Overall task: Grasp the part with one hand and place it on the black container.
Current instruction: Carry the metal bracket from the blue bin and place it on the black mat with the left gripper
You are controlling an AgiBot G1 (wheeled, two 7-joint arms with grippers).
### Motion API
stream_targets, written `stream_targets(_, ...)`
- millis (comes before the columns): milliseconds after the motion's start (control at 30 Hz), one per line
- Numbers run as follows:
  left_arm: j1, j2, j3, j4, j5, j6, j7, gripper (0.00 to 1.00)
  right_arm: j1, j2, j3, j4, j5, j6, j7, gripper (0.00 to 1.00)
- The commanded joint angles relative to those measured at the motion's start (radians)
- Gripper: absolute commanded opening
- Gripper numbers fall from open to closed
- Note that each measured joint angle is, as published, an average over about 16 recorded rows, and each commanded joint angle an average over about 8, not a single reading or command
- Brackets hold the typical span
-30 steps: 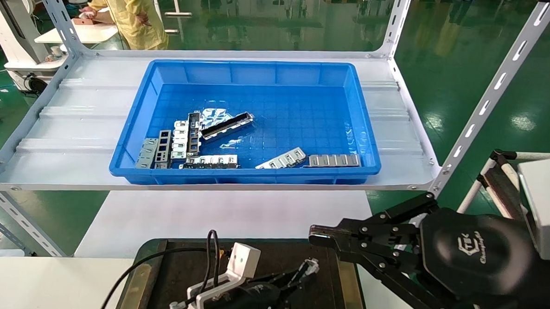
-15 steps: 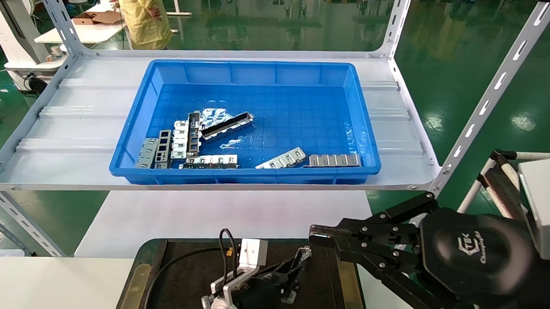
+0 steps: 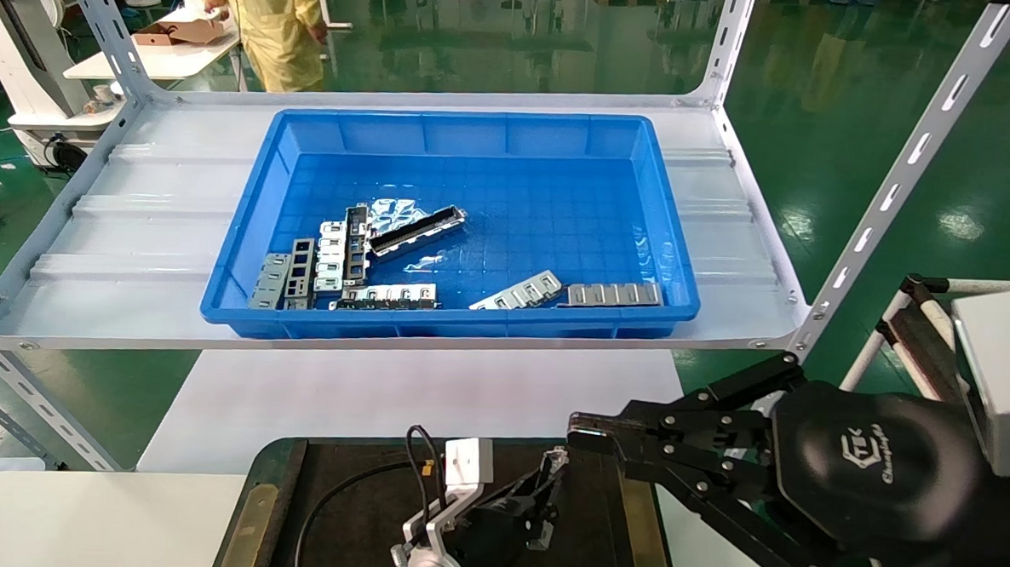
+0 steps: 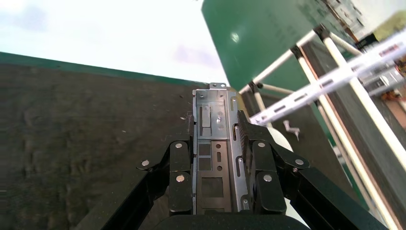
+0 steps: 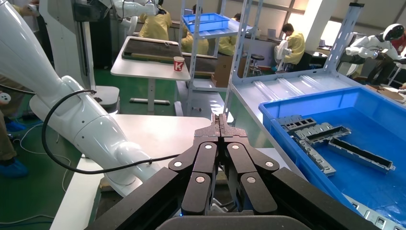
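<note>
A: Where is the part (image 4: 216, 143)?
B: Clamped in the left hand (image 3: 550, 490), low over the black container (image 3: 351, 490).
A: And the right hand (image 3: 588, 432)?
B: Pressed together, holding nothing, just beside it. The blue bin (image 3: 477, 146) sits beyond on the shelf.

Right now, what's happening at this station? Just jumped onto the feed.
The left end effector holds the part clamped between its fingers, low over the black container, near the tray's right side. From the wrist view the part looks just above the dark surface, not released. The right end effector is shut and empty, parked at the container's right edge. More metal parts lie in the blue bin on the shelf.
</note>
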Motion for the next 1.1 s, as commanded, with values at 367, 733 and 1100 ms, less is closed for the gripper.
stream_targets(367,-0.017,0.012,0.041,0.022,-0.007,-0.064,-0.100,0.00,0.000,0.000,-0.001,0.000,0.000,0.000,0.000,0.00)
stream_targets(733,-0.059,0.016,0.119,0.069,0.024,-0.096,-0.222,0.00,0.000,0.001,-0.001,0.000,0.001,0.001,-0.001,0.00)
stream_targets(1100,-0.098,0.017,0.199,0.118,0.070,-0.126,-0.352,0.00,0.000,0.001,-0.002,0.000,0.001,0.001,-0.001,0.00)
